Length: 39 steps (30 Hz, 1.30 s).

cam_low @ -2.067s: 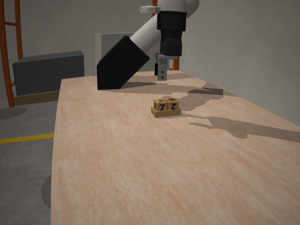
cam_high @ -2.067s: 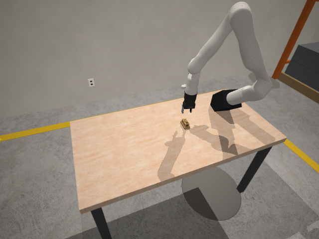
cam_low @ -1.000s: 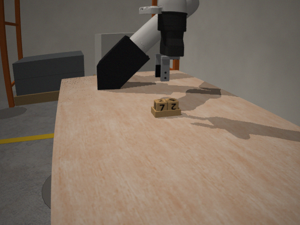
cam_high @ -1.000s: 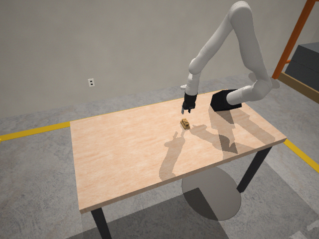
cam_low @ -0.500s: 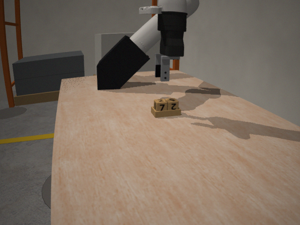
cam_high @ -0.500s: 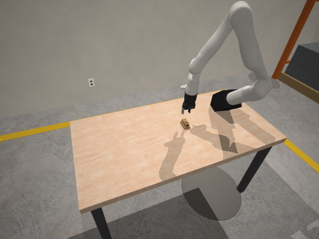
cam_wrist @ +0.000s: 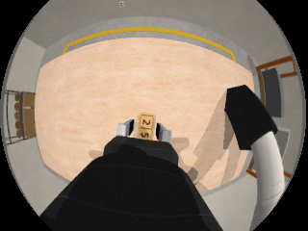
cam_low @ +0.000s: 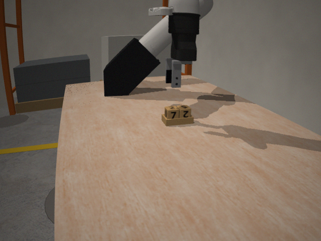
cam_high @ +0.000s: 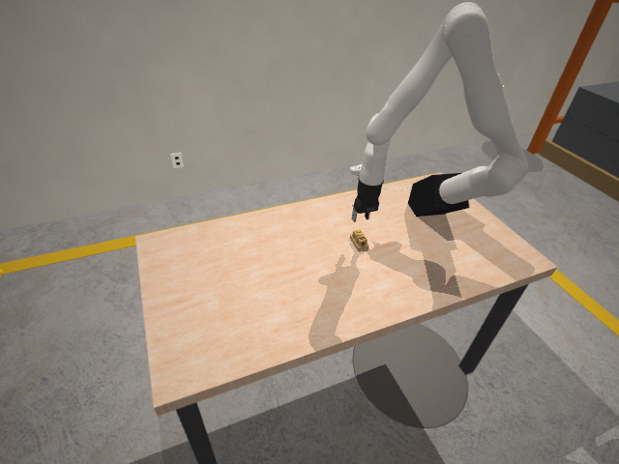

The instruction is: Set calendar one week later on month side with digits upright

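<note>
A small wooden calendar tray (cam_low: 177, 120) lies flat on the table and holds two wooden digit cubes side by side. On the side facing the exterior camera, the left cube (cam_low: 171, 112) shows a 7 and the right cube (cam_low: 184, 111) shows a 2 that looks upside down. The tray also shows in the top view (cam_high: 359, 240) and in the wrist view (cam_wrist: 146, 125). My gripper (cam_low: 173, 76) hangs above the cubes, fingers pointing down, open and empty. It also shows in the top view (cam_high: 361, 216) and in the wrist view (cam_wrist: 142, 131). No month name is legible.
The arm's black base (cam_low: 128, 68) stands on the table behind the tray. A grey box (cam_low: 51, 75) and an orange frame (cam_low: 7, 51) stand off the table at the back left. The table's far edge lies close behind the gripper.
</note>
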Each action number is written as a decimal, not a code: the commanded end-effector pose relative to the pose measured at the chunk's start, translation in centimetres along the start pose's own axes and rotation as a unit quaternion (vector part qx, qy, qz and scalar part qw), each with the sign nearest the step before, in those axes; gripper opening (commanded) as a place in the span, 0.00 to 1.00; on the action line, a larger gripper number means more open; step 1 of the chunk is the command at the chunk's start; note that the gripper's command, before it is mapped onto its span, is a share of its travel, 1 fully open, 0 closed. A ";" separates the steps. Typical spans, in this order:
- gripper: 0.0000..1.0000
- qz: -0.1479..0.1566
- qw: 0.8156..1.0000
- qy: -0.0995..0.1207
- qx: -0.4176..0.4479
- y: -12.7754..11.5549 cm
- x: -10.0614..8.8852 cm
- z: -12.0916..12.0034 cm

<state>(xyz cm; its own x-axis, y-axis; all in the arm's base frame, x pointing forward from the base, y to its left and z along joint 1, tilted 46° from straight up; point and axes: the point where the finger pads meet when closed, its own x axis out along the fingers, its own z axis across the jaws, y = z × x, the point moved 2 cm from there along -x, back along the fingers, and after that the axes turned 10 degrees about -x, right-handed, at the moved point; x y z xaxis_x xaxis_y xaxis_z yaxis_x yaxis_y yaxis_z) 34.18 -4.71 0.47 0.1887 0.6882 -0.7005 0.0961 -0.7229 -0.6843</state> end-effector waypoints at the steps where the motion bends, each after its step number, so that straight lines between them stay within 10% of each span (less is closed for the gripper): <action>1: 0.87 0.000 1.000 0.000 -0.006 -0.1 0.4 0.0; 39: 0.87 0.000 1.000 -0.001 -0.005 0.0 4.9 0.3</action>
<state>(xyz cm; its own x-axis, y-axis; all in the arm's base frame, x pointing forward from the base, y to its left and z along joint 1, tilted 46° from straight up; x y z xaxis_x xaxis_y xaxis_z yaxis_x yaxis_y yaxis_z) 35.02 -1.67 -2.60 0.1913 0.6886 -0.6995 0.1023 -0.7228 -0.6835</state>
